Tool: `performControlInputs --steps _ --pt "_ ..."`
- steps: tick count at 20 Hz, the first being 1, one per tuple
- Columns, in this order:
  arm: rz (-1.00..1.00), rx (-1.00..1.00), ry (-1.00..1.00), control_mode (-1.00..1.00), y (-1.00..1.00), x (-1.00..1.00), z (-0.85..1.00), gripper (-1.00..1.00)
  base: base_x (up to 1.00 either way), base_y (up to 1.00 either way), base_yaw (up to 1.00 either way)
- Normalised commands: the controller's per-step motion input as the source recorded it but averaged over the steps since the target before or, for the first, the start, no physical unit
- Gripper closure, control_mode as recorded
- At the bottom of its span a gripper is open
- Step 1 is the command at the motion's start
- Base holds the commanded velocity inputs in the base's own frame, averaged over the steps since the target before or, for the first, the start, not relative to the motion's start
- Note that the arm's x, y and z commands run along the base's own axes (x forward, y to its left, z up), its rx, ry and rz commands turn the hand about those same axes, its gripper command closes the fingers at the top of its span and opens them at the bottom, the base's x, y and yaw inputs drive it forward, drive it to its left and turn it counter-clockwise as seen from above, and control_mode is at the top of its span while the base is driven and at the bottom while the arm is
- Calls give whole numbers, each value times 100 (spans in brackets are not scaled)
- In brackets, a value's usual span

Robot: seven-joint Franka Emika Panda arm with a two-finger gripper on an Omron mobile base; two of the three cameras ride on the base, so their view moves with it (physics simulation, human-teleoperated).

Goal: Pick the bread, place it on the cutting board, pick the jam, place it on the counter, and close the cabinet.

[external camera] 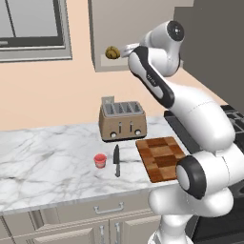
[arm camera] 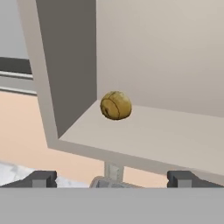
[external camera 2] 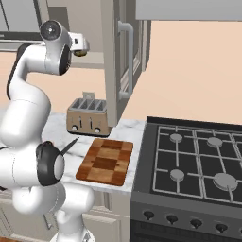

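**Reaching into the open cabinet for the bread**

The bread [arm camera: 115, 105] sits on the cabinet [arm camera: 144, 135] shelf, near its left wall, at about 12 o'clock from the gripper [arm camera: 112, 178]. The two fingertips stand wide apart with nothing between them, and short of the shelf edge. To do this step well, I judge the hand should go straight in, level with the loaf's middle, so one finger passes at its 9 o'clock and the other at 3 o'clock before they squeeze. The loaf is round and lumpy and may roll if nudged on one side only.

Below, the cutting board [external camera: 161, 157] lies on the counter [external camera: 43, 152] at 3 o'clock from the jam [external camera: 100, 160]; the jar already stands on the marble. A knife [external camera: 116, 161] lies between jar and board, and a toaster [external camera: 121, 120] stands at 12 o'clock from the knife. The shelf's front lip and left wall are the likeliest things to catch a finger. The cabinet door [external camera 2: 118, 61] hangs open, beside the stove [external camera 2: 194, 160]
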Motion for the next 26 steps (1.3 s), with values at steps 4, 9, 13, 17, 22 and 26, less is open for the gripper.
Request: performControlInputs --steps 4,9,13,17,22,26 --pt "2 0 0 -100 0 21 0 -100 0 0 0" --pt "2 0 0 -100 0 24 0 -100 0 0 0" --pt "3 0 0 -100 0 18 0 -100 0 0 0" --pt "4 0 0 -100 0 21 0 -100 0 0 0" --pt "3 0 0 -100 0 22 0 -100 0 0 0" --pt "4 0 0 -100 0 16 0 -100 0 0 0"
